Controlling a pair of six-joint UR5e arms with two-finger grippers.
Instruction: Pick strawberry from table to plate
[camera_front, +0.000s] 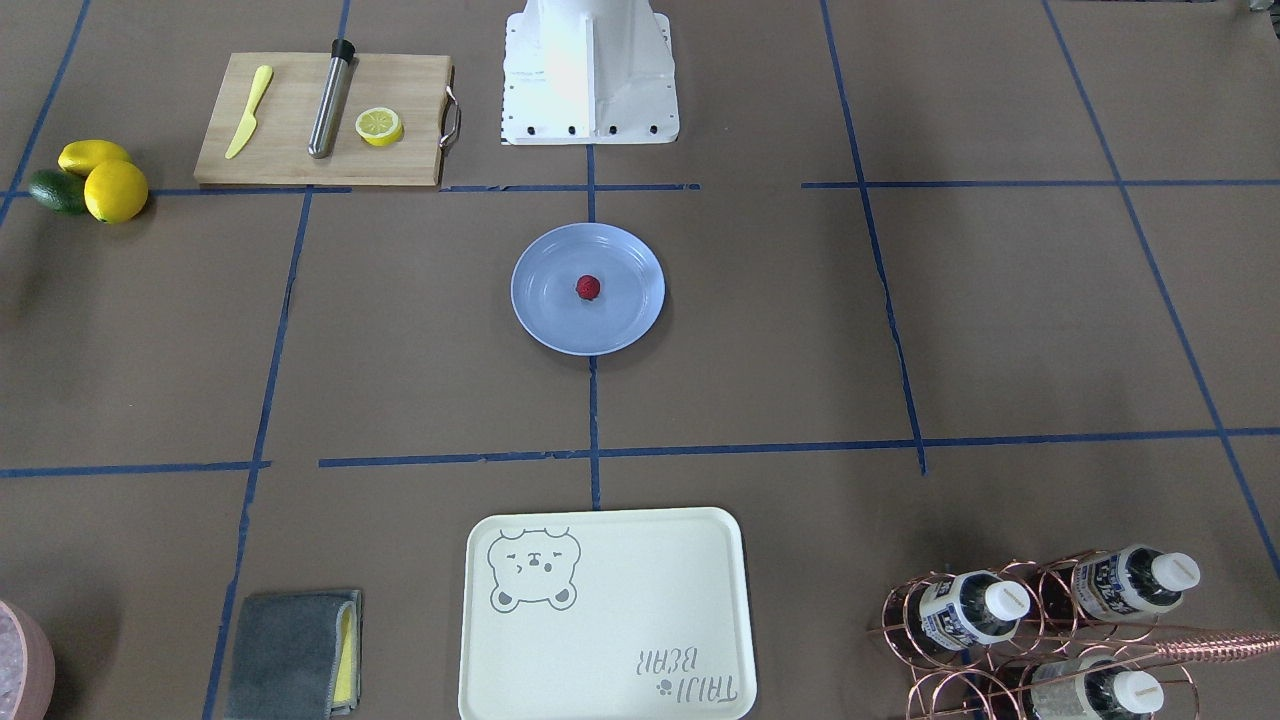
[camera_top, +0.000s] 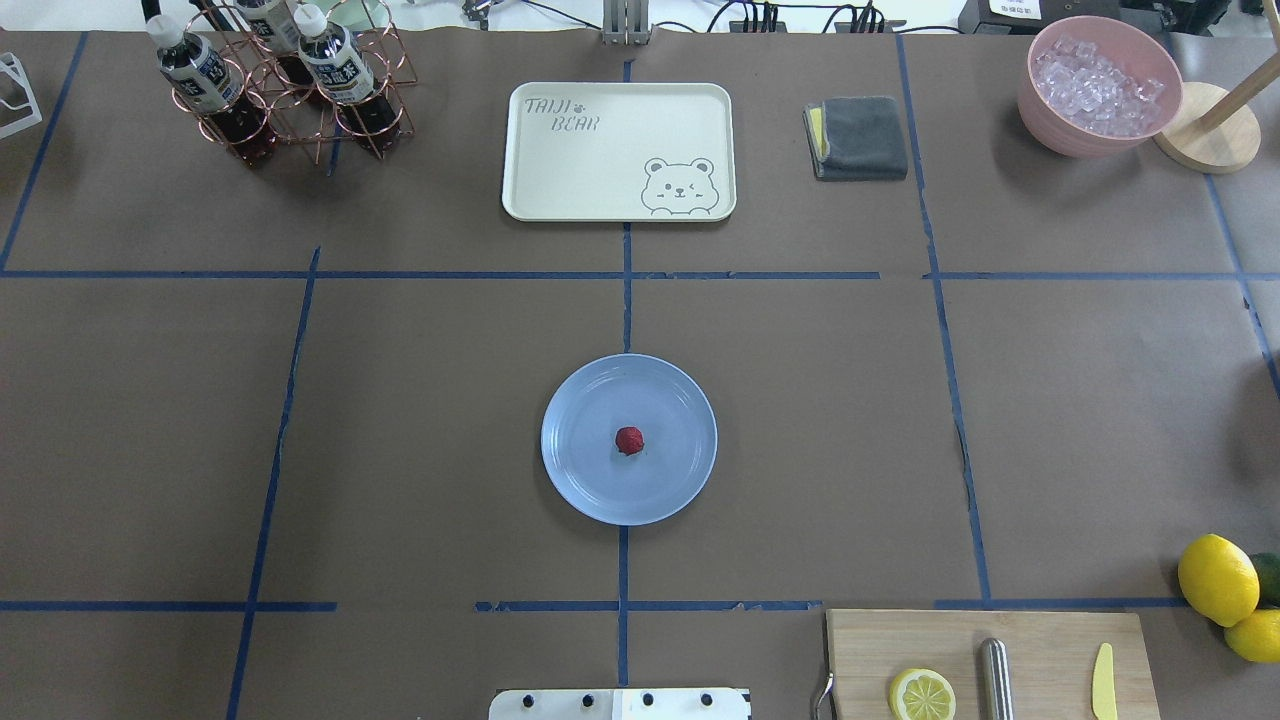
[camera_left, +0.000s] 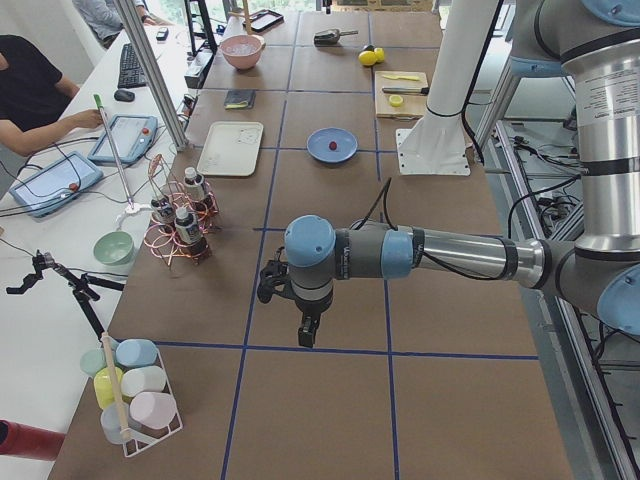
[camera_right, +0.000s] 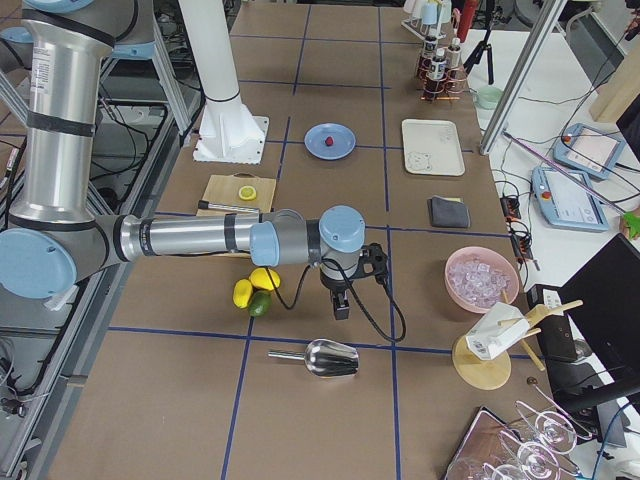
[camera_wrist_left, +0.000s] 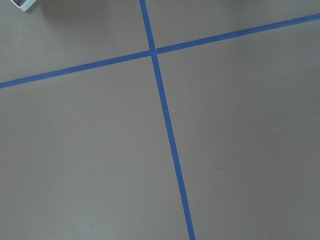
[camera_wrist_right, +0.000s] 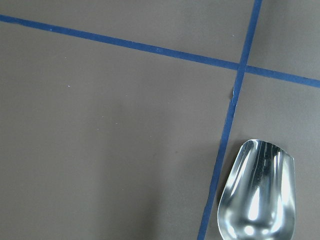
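Note:
The small dark-red strawberry (camera_front: 588, 288) (camera_top: 629, 440) lies at the middle of the light blue plate (camera_front: 540, 320) (camera_top: 580, 480), which rests on the brown-paper table (camera_front: 400, 350). No gripper is near it. My left gripper (camera_left: 308, 332) hangs over bare table far from the plate, past the bottle rack. My right gripper (camera_right: 341, 308) hangs at the table's other end, beside the lemons. Both show only in the side views, so I cannot tell whether they are open or shut. The wrist views show paper, blue tape and the metal scoop, with no fingers.
A cutting board (camera_top: 1040, 640) holds a lemon half (camera_top: 922, 694), a steel cylinder and a yellow knife. Lemons (camera_top: 1217, 578), a cream bear tray (camera_top: 600, 190), a grey cloth (camera_top: 862, 136), a bottle rack (camera_top: 280, 90), an ice bowl (camera_top: 1098, 85) and a metal scoop (camera_wrist_right: 257, 195) ring the table.

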